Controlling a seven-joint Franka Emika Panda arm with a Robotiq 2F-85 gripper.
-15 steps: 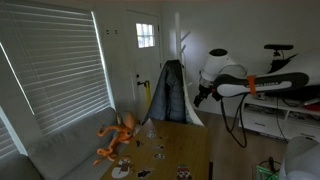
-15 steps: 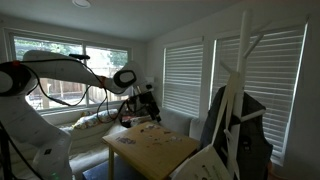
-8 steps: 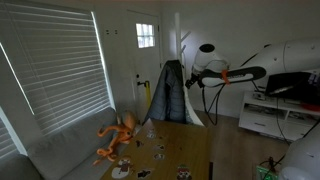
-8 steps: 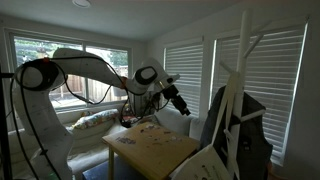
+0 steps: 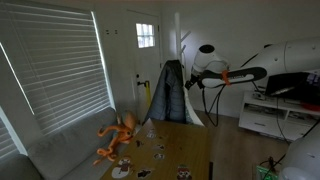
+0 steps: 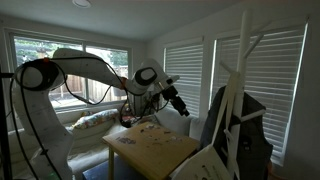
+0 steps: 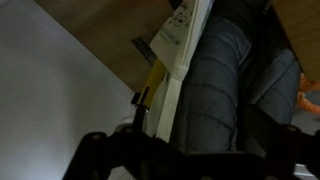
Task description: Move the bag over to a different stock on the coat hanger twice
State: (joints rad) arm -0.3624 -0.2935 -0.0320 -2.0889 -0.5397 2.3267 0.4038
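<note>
Evidently your gripper (image 6: 184, 108) hung wide open, empty; the bag (image 7: 183, 45) looked light, floppy, best taken by its handle.

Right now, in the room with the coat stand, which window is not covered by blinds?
The wide window behind the robot arm: you can see outside through it, while the other two have white blinds shut.

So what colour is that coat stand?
The coat stand is white; it shows best in an exterior view.
</note>
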